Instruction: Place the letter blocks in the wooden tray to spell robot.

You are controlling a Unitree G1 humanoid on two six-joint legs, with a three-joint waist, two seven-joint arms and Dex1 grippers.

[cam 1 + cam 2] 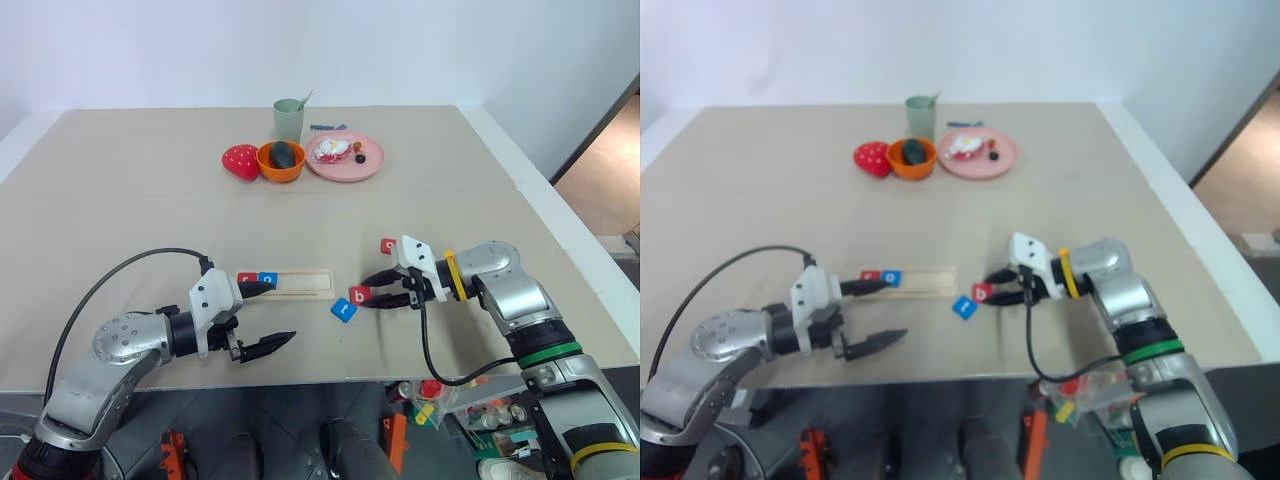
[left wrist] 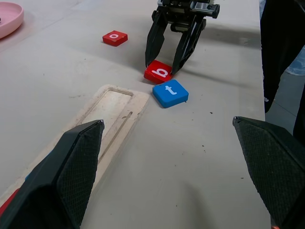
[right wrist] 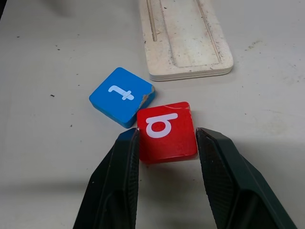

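The wooden tray (image 1: 300, 283) lies near the table's front edge, with a red letter block (image 1: 247, 279) and a blue one (image 1: 267, 279) at its left end. To its right, my right gripper (image 3: 167, 138) is shut on the red "b" block (image 3: 167, 130), which rests on the table against the blue "t" block (image 3: 121, 96). A red "o" block (image 1: 388, 245) lies just behind that gripper. In front of the tray's left part, my left gripper (image 1: 280, 312) stands open with nothing between its fingers.
At the back of the table stand a green cup (image 1: 289, 118), an orange bowl (image 1: 281, 160), a red strawberry toy (image 1: 240, 160) and a pink plate (image 1: 372, 160) with small items. The table's front edge runs close below both grippers.
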